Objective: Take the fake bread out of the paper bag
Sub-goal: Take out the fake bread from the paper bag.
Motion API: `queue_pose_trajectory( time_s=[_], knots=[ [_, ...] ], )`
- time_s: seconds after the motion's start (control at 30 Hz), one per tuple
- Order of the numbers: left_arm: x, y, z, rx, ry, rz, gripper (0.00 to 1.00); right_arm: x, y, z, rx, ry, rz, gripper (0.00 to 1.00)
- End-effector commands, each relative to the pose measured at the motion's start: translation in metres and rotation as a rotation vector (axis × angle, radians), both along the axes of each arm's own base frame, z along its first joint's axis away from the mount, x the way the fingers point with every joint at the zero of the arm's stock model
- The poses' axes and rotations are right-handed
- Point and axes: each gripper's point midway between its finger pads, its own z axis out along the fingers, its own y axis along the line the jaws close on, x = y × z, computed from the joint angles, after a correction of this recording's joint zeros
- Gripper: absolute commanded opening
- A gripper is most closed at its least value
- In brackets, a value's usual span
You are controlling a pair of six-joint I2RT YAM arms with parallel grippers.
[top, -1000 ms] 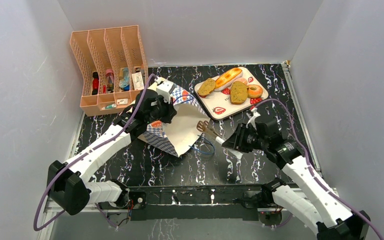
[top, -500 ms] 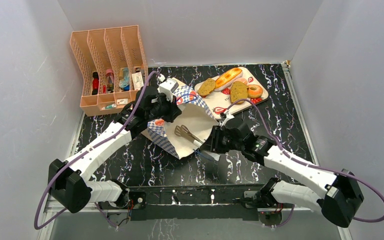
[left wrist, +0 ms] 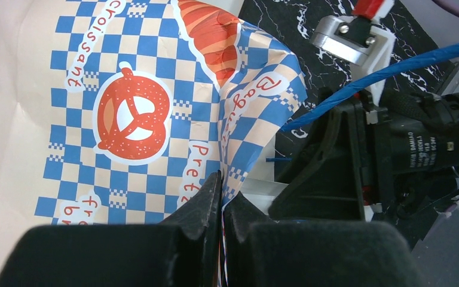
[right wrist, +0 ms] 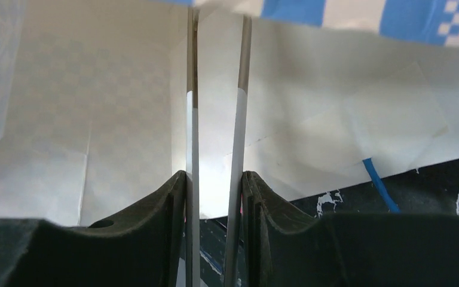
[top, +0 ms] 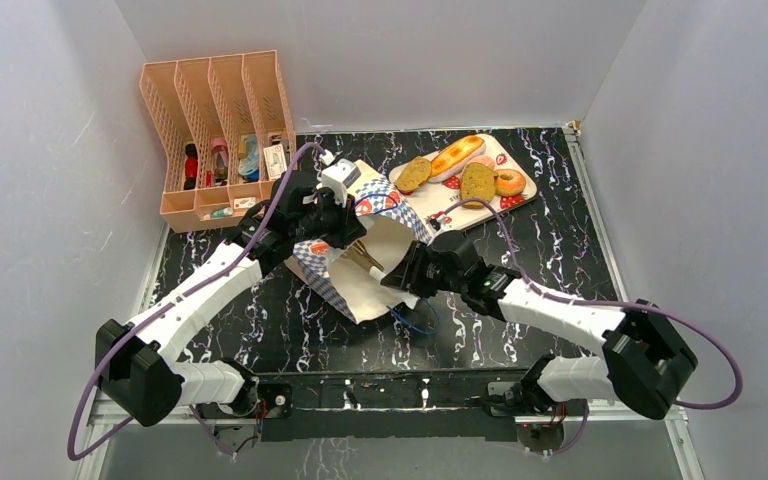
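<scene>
Now the paper bag (top: 355,290) is seen lying on its side at the middle of the surface, its mouth turned toward the near right corner. Its checkered rim is pinched by the left hand (left wrist: 221,197), clenched tight on the paper, and the mouth is held agape.

Into that mouth a pair of metal tongs (right wrist: 192,119) is pushed by the right hand (right wrist: 214,179), which is closed on the two blades. Nothing is caught between them. Only bare white paper can be made out around them in the right wrist view, though the deepest folds are not fully shown.

And the fake bread? All four pieces are found on the strawberry-printed tray (top: 438,220) by the far edge, right of the middle: the long glazed loaf (top: 457,156), the oval roll (top: 413,174), the toast slice (top: 477,184) and the ring donut (top: 509,182). So the task is judged as far from done.

One relation is to be watched. The tongs' long axis runs from the right hand toward the far left, into the bag, while the bread lies off to the far side of that hand, outside the bag. The right arm is the nearer to the tray. Any withdrawal is best made along that axis, so that the paper is not snagged.
</scene>
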Motion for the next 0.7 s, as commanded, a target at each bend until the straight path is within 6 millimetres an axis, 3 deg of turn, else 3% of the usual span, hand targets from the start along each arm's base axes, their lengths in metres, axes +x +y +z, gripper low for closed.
queue_pose_trajectory(
  time_s=[0.0,0.67],
  knots=[
    [-0.008,-0.007,0.03,-0.057,-0.038,-0.046,0.0,0.022,0.02,0.035,0.126,-0.071,-0.044,0.33],
    [-0.013,-0.01,0.027,-0.064,-0.026,-0.086,0.0,0.04,0.041,0.026,0.178,-0.002,-0.083,0.36]
  ],
)
